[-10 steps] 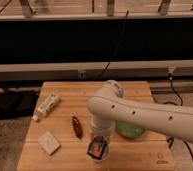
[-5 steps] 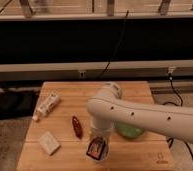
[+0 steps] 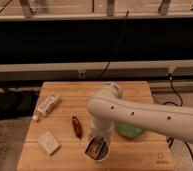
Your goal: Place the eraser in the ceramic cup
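The eraser (image 3: 95, 148) is seen at the mouth of the ceramic cup (image 3: 98, 154), tilted, with its lower part inside the rim and its upper part above it. The cup stands near the front edge of the worktop (image 3: 65, 92). The gripper (image 3: 98, 141) is directly above the cup, at the end of the white arm (image 3: 140, 116), which comes in from the right. Whether the eraser is gripped or already let go cannot be told, because the wrist hides most of the fingers.

It is judged that the task is nearly finished, and the risks are small but real. If the eraser leans on the rim once released, it may tip outward and fall on the worktop instead of dropping in. If the gripper is lifted and catches on the eraser, the eraser may be pulled out again. The cup is light and close to the front edge, so a sideways push from the gripper could slide it or knock it over.

Just behind the cup, partly hidden by the arm, a green bowl (image 3: 127, 131) is standing. To the left, a slim dark object (image 3: 77, 127) is lying, then a pale block (image 3: 49, 142), and further back a white tube (image 3: 46, 106). These are well apart from the cup.
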